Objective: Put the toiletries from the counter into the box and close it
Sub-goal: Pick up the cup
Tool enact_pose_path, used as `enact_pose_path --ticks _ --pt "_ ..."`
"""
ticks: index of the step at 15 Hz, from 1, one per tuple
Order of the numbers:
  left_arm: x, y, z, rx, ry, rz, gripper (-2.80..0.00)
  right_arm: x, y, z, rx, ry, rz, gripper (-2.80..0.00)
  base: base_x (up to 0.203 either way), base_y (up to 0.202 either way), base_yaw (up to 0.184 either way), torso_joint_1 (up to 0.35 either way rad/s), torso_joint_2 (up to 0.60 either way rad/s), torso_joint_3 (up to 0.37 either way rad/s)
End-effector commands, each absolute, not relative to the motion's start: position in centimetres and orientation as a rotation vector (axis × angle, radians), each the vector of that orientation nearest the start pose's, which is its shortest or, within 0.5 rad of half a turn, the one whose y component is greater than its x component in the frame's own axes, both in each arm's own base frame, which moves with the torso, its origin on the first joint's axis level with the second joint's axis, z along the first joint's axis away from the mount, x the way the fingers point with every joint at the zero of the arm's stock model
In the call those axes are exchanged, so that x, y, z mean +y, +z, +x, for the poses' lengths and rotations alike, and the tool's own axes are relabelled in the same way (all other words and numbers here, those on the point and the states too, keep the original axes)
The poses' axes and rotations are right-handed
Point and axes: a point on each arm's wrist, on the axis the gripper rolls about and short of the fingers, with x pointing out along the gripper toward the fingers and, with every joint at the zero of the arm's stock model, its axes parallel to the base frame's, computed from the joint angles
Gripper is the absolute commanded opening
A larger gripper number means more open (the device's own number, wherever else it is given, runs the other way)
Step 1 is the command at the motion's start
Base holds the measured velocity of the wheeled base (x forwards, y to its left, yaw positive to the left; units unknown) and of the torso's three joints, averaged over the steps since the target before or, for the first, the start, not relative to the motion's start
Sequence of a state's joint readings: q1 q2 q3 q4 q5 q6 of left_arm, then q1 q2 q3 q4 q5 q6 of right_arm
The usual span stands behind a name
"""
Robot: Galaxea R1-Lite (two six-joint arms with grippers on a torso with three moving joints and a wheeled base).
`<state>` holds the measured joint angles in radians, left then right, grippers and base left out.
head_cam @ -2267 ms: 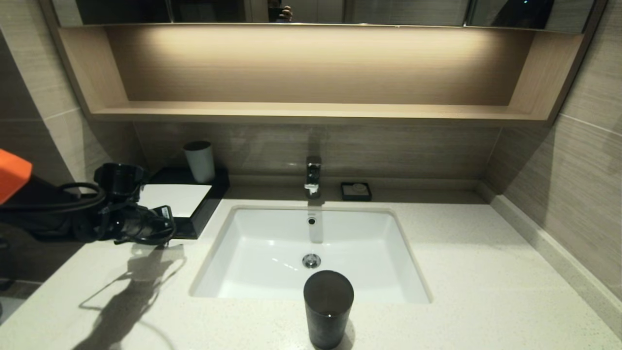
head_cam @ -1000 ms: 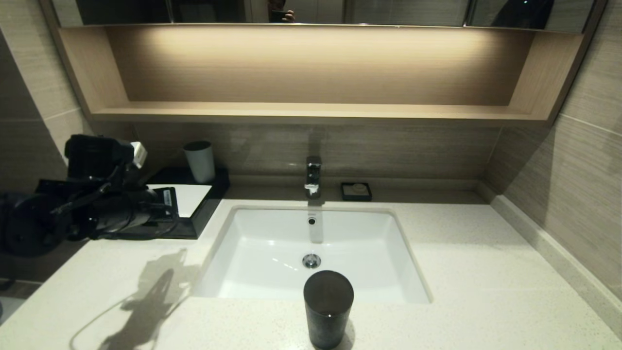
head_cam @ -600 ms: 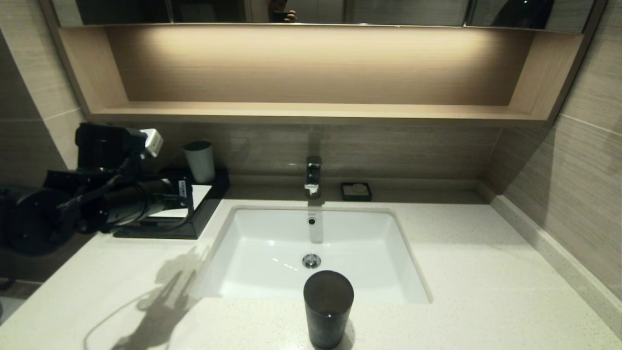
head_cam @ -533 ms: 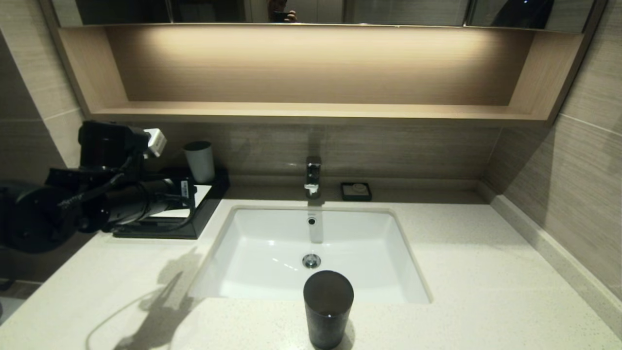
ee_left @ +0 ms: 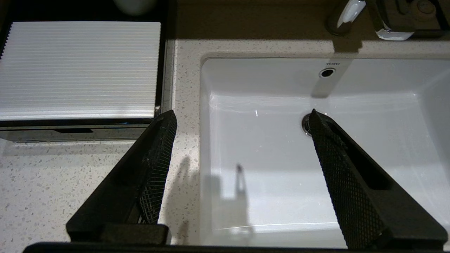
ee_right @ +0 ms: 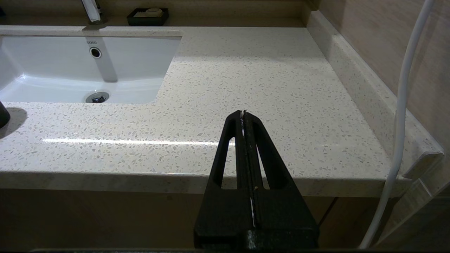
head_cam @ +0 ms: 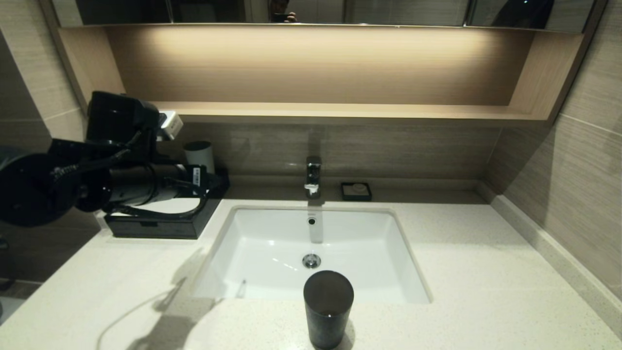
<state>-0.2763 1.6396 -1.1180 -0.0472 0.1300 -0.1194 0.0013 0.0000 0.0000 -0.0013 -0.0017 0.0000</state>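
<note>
The box sits at the left of the head view – low, flat and black, with a ribbed white panel on top and its drawer front flush with the body. It rests on the counter, an off-white speckled stone with a slight sheen, just beside the left rim of the sink, a smooth white rectangular basin with a metal drain. No toiletries but a bar of soap in its dish show on the counter in any view.

The left gripper hangs above the box's near right corner and the sink's left edge, its 2 black cross-hatched fingers spread wide and holding nothing. In the head view the left arm crosses the frame's left side, hiding most of the box top.

The right gripper shows in the right wrist view only, low before the counter's front edge, fingers pressed together.

A dark matte cup stands at lower centre in front of the sink. A white cup stands on the box's rear, a chrome tap and a small black soap dish behind the sink. Above runs a lit wooden shelf – grey-brown tiled walls on both sides.
</note>
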Motion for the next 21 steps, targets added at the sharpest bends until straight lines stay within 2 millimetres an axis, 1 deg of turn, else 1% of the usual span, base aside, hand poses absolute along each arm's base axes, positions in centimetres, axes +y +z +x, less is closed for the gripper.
enact_pose_path --ticks 1,3,5,6,8,10,12,15,16,18,21 --pt "-8.6 23.5 28.6 0.468 -0.142 -0.014 0.00 0.0 7.5 -2.3 0.000 0.000 0.000 -2.80 0.000 0.000 0.000 0.000 0.00 0.000" --pt "-8.9 23.3 28.5 0.477 -0.193 -0.009 0.00 0.0 7.5 -2.3 0.000 0.000 0.000 -2.80 0.000 0.000 0.000 0.000 0.00 0.000" --pt "-9.0 23.3 28.1 0.491 -0.322 -0.029 0.00 0.0 7.5 -2.3 0.000 0.000 0.000 -2.80 0.000 0.000 0.000 0.000 0.00 0.000" --pt "-8.9 23.3 27.7 0.493 -0.397 -0.049 0.00 0.0 7.6 -2.3 -0.001 0.000 0.000 -2.80 0.000 0.000 0.000 0.000 0.00 0.000" --pt "-7.6 23.2 27.2 0.502 -0.524 -0.094 0.00 0.0 7.5 -2.3 -0.001 0.000 0.000 -2.80 0.000 0.000 0.000 0.000 0.00 0.000" --pt "-5.9 21.9 27.2 0.507 -0.576 -0.075 0.00 0.0 7.5 -2.3 0.000 0.000 0.000 -2.80 0.000 0.000 0.000 0.000 0.00 0.000" --pt "-4.8 20.6 27.2 0.473 -0.596 -0.027 0.00 0.0 7.5 -2.3 0.000 0.000 0.000 -2.80 0.000 0.000 0.000 0.000 0.00 0.000" --pt "-3.3 18.4 26.6 0.440 -0.668 0.037 0.00 0.0 7.5 -2.3 0.000 -0.001 0.000 -2.80 0.000 0.000 0.000 0.000 0.00 0.000" --pt "-3.0 17.6 26.2 0.429 -0.703 0.062 0.00 0.0 7.5 -2.3 -0.001 0.000 0.000 -2.80 0.000 0.000 0.000 0.000 0.00 0.000" --pt "-2.4 16.7 25.4 0.382 -0.769 0.097 0.00 0.0 7.5 -2.3 0.000 0.000 0.000 -2.80 0.000 0.000 0.000 0.000 0.00 0.000" --pt "-2.4 15.7 24.2 0.326 -0.841 0.122 0.00 0.0 7.5 -2.3 0.000 0.000 0.000 -2.80 0.000 0.000 0.000 0.000 0.00 0.000"
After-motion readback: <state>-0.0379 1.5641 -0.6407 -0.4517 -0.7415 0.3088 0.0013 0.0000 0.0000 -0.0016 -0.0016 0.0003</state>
